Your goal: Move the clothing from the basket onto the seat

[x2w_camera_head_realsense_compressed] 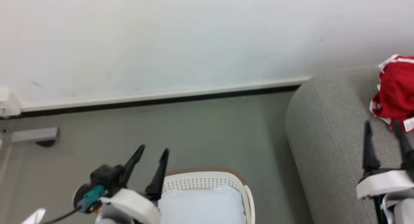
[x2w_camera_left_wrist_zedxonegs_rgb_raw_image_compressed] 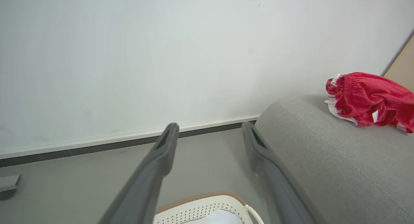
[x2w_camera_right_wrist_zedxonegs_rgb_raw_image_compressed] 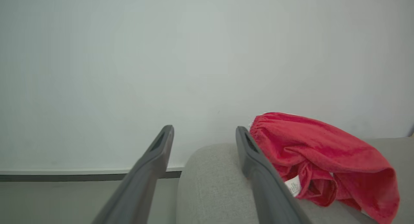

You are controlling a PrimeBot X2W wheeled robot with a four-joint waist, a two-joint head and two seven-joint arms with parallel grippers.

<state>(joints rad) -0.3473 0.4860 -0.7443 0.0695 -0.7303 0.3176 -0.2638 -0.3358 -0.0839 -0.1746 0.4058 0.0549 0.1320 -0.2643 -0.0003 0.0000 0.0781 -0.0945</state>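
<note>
Two tools: the left tool point(x2w_camera_head_realsense_compressed: 153, 149) and the right tool point(x2w_camera_head_realsense_compressed: 381, 124), each with its two dark fingers spread wide and nothing between them.
Left tool, place: over the left end of the basket point(x2w_camera_head_realsense_compressed: 207, 171), fingertips toward the wall point(x2w_camera_head_realsense_compressed: 194, 39).
Right tool, place: over the seat point(x2w_camera_head_realsense_compressed: 323, 136), just beside the clothing point(x2w_camera_head_realsense_compressed: 393, 88); its right finger crosses the heap's edge, and contact cannot be told.
Baskets: one, cream with dotted walls and a brown rim, standing on the grey floor point(x2w_camera_head_realsense_compressed: 194, 130) close to the seat's side.
Basket's inside: a plain pale cloth point(x2w_camera_head_realsense_compressed: 200, 204); nothing red on the part that shows.
Seats: one, grey fabric with a rounded edge.
Clothing, count: one crumpled heap; how many garments it holds cannot be told.
Clothing, place: on top of the seat, toward the wall, well apart from the basket.
Clothing, look: bright red, soft and creased, with a gathered hem, white red-striped trim and a small white tag point(x2w_camera_right_wrist_zedxonegs_rgb_raw_image_compressed: 293, 186).
Head view adds: both tools at once, with basket and seat side by side.
Left wrist view adds: the white trim under the heap and a tan panel behind it.
Right wrist view adds: the tag's fine print, too small to read.
</note>
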